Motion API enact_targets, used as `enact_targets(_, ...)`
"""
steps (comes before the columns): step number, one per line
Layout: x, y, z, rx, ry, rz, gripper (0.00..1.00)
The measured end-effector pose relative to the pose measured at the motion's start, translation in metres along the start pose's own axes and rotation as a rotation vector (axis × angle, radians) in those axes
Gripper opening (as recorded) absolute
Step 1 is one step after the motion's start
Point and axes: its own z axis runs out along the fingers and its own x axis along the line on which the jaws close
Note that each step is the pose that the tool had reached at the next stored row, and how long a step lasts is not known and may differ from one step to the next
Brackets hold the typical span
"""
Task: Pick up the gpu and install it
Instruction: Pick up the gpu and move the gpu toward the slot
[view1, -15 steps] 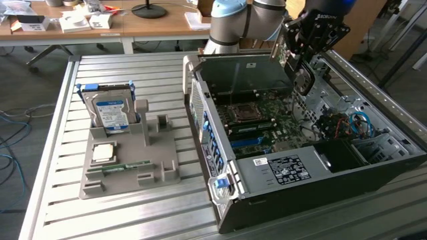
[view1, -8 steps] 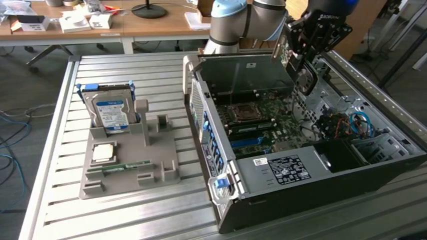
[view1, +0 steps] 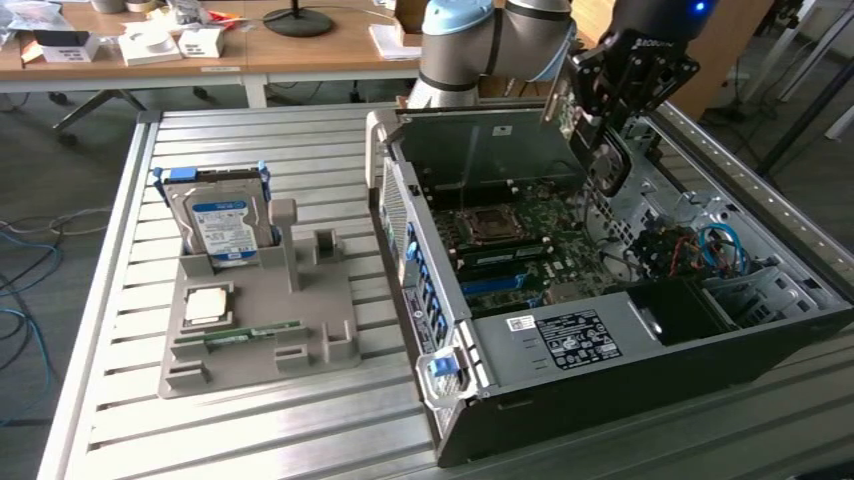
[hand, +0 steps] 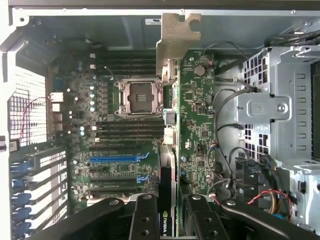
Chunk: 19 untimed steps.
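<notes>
— Looking at the gripper (view1: 621, 95), was it shut tight?
— Partway closed, with its black fingers (hand: 145, 217) clamped on the gpu (hand: 196, 115) (dark end pinched, tan bracket (hand: 177, 40) pointing away from the wrist).
— And where was the card?
— Held on edge over the motherboard (view1: 514, 240), at the far end of the open computer case (view1: 587, 350), toward the exterior view's right, not seated in any slot.

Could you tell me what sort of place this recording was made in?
Probably a robotics lab or workshop: an open computer case sits on a slatted metal table, a grey fixture holds a hard drive, and cluttered desks stand behind.
</notes>
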Motion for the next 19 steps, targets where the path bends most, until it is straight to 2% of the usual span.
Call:
enact_targets(11,0.0,-0.0002,0.0051,0.0001,0.0001,-0.001,0.26)
enact_targets(19,0.0,-0.0007,0.0122,0.0,0.0001,0.0,0.26)
